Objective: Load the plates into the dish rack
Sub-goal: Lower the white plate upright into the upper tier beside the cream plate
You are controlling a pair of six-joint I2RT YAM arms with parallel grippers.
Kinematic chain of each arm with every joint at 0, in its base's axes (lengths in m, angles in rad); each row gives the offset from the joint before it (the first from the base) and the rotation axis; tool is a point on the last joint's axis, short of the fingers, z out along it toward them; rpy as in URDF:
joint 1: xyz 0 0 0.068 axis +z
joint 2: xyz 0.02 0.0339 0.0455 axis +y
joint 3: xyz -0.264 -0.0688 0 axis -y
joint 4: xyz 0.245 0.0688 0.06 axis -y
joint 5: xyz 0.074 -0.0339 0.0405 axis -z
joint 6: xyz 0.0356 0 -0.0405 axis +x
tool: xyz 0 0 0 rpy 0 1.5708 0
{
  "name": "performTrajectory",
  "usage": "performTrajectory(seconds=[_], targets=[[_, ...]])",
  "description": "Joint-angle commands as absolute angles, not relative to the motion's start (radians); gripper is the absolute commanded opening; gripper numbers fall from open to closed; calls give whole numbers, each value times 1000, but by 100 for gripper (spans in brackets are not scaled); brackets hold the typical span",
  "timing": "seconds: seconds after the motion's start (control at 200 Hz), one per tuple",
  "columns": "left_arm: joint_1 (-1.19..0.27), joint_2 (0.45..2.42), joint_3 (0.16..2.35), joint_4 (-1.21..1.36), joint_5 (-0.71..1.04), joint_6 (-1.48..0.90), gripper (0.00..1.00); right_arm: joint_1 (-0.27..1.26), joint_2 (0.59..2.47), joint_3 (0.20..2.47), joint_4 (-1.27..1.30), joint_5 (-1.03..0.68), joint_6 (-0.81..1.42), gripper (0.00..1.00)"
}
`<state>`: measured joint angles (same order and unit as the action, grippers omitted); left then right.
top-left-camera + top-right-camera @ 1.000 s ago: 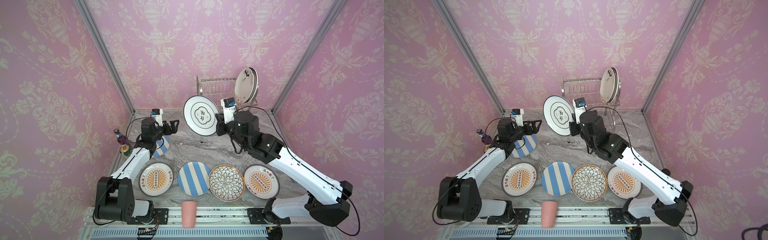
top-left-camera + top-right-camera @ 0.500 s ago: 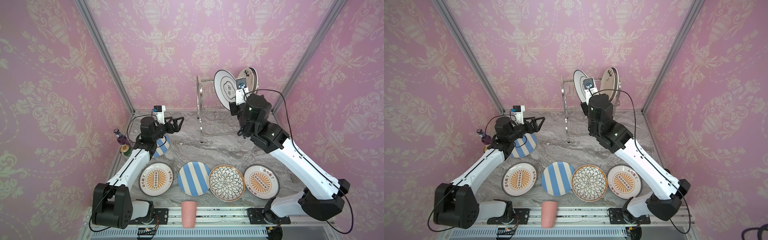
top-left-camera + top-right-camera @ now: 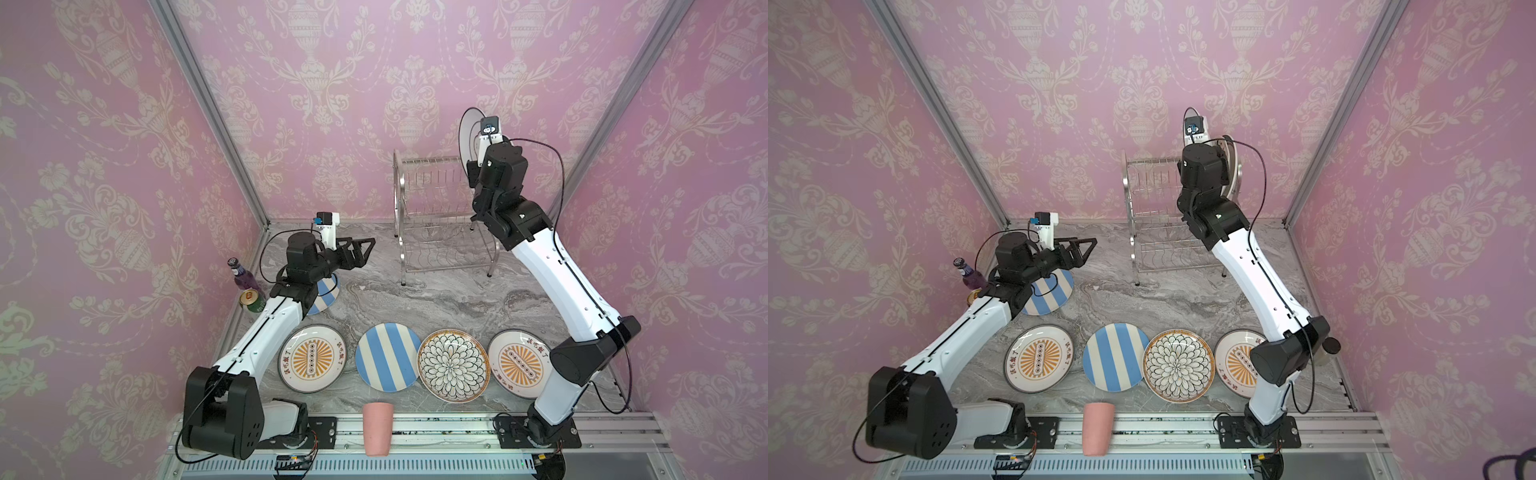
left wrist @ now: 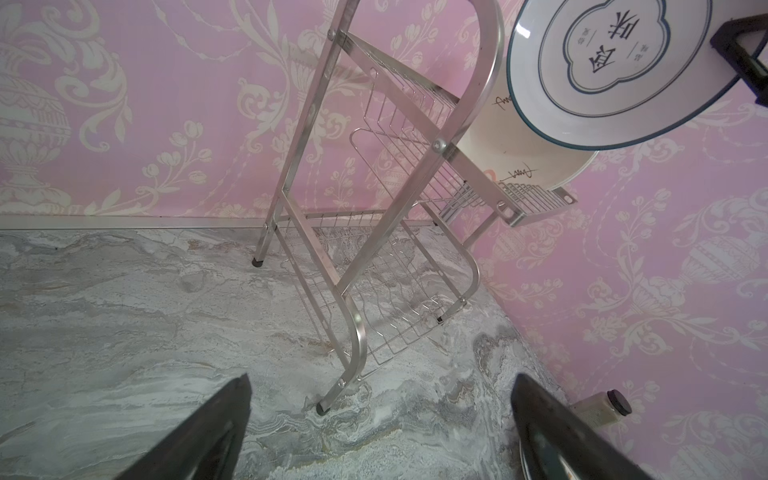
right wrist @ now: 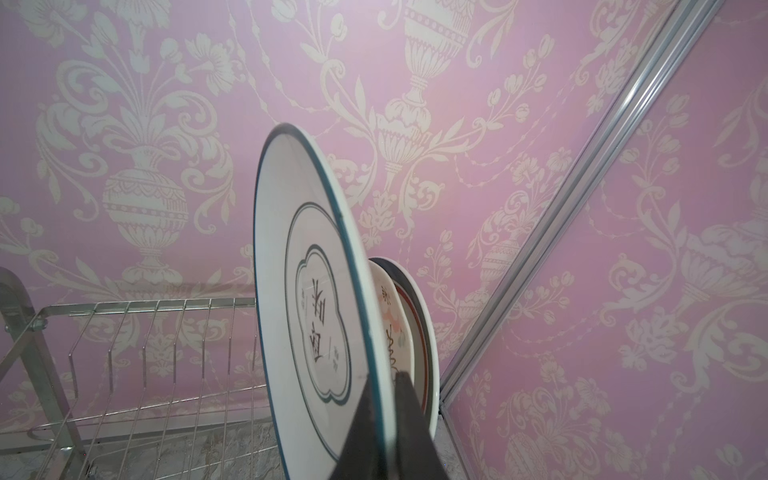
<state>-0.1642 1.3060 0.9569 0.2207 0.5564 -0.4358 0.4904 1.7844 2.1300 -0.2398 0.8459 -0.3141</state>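
The right gripper (image 5: 384, 386) pinches the rim of the navy-edged plate (image 5: 316, 291), one finger pressed on each face. That plate stands on edge above the right end of the rack (image 3: 440, 216), at its upper tier. Whether it touches the wires cannot be told.

Just beside it two plates stand in that tier: a cream plate (image 5: 390, 328) and a dark-rimmed plate (image 5: 412, 291).

The left gripper (image 3: 365, 251) hangs left of the rack, its jaws spread wide around nothing.

There are eight plates in all. Five lie flat in front of the rack:
- a sunburst plate (image 3: 312, 358)
- a striped plate (image 3: 387, 356)
- a petal plate (image 3: 452, 365)
- a second sunburst plate (image 3: 519, 365)
- a second striped plate (image 3: 1046, 293), partly under the left arm

There is one rack and one pink cup (image 3: 377, 428).
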Motion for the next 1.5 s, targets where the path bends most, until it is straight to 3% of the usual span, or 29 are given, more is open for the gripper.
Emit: performTrajectory(seconds=[0.0,1.496], targets=[[-167,1295,1002,163,574,-369,99,475,1819,2204,-196,862,-308,0],[-150,1330,1010,79,526,-298,99,390,1920,2116,-223,857,-134,0]])
